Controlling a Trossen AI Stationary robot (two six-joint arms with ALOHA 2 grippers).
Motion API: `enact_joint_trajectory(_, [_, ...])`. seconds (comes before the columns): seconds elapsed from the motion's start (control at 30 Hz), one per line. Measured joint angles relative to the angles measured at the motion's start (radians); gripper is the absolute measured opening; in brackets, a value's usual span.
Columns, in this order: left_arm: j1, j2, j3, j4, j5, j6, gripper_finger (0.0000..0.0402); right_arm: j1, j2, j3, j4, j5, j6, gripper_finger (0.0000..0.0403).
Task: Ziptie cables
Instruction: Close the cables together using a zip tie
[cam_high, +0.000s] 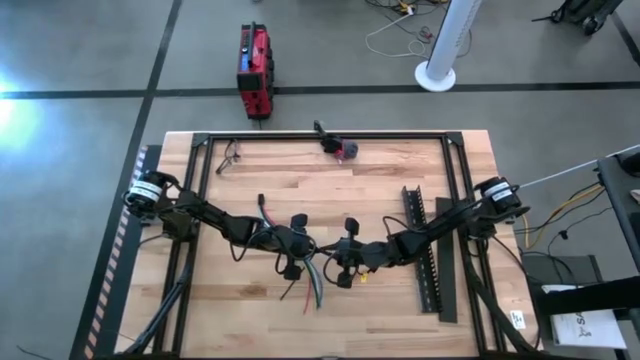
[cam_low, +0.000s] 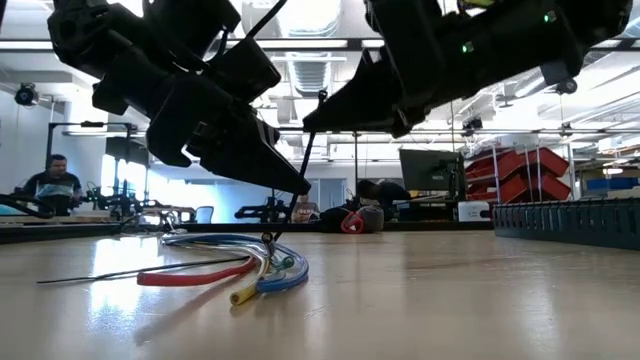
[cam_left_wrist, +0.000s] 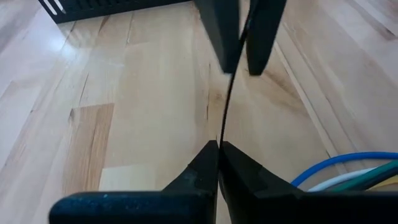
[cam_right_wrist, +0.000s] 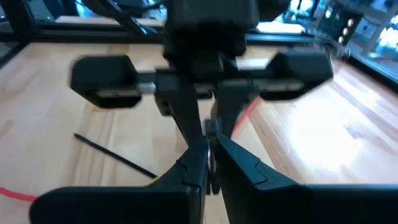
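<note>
Cables (cam_low: 235, 272) are bundled at table centre, a thin black zip tie (cam_left_wrist: 229, 93) apparently looped round them. Tie is pinched between closed left gripper (cam_left_wrist: 217, 147) and closed right gripper (cam_right_wrist: 210, 144). Tightening is judged under way; trimming remains.

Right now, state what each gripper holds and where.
Left gripper and right gripper are both shut on a thin black zip tie, the right near its upper end, the left partway along.
</note>
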Motion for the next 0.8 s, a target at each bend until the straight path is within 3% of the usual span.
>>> enact_joint_trajectory(0.8, [0.0, 0.0, 0.0, 0.007, 0.0, 0.0, 0.0, -0.01, -0.009, -0.001, -0.015, 0.001, 0.051, 0.0])
